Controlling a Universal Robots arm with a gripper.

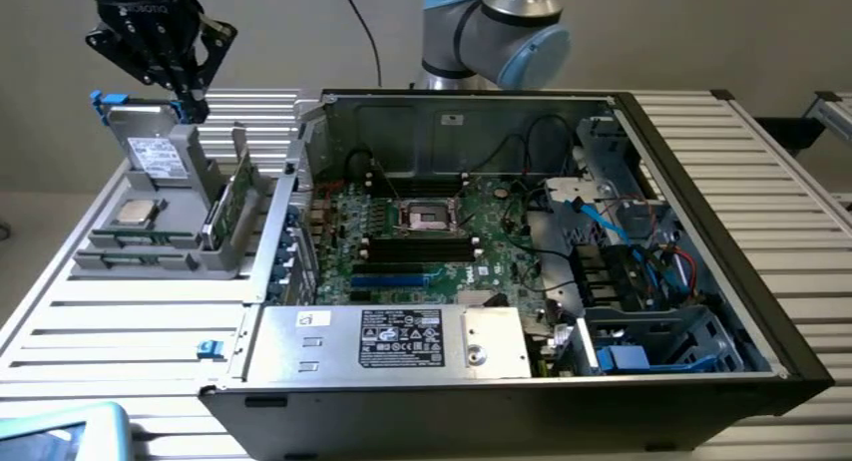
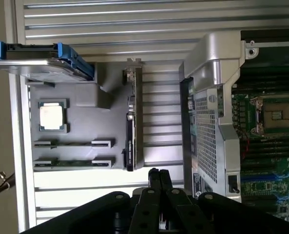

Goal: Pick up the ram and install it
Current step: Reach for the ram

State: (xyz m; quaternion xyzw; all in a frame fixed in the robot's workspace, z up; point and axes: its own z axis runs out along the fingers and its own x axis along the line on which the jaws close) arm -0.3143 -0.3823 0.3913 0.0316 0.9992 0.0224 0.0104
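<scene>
Two ram sticks (image 1: 134, 239) (image 2: 71, 144) stand on edge in the slots of a grey holder (image 1: 147, 261) (image 2: 81, 97), at the exterior view's left, beside the open computer case. My gripper (image 1: 196, 110) (image 2: 159, 173) hangs above the far end of that holder, close to the upright drive, well above the ram sticks. Its black fingers (image 2: 154, 183) are pressed together with nothing between them. The motherboard's black memory slots (image 1: 419, 247) (image 2: 268, 146) lie in front of and behind the processor socket (image 1: 429, 216) and look unfilled.
The holder also carries a silver processor chip (image 1: 136, 213) (image 2: 52, 116), a grey drive with blue brackets (image 1: 156, 154) (image 2: 42, 66) and an upright green card (image 1: 226, 207) (image 2: 131, 131). The case wall (image 1: 286, 231) (image 2: 210, 122) rises between holder and motherboard. A power supply (image 1: 386, 341) and cables (image 1: 600, 231) crowd the case.
</scene>
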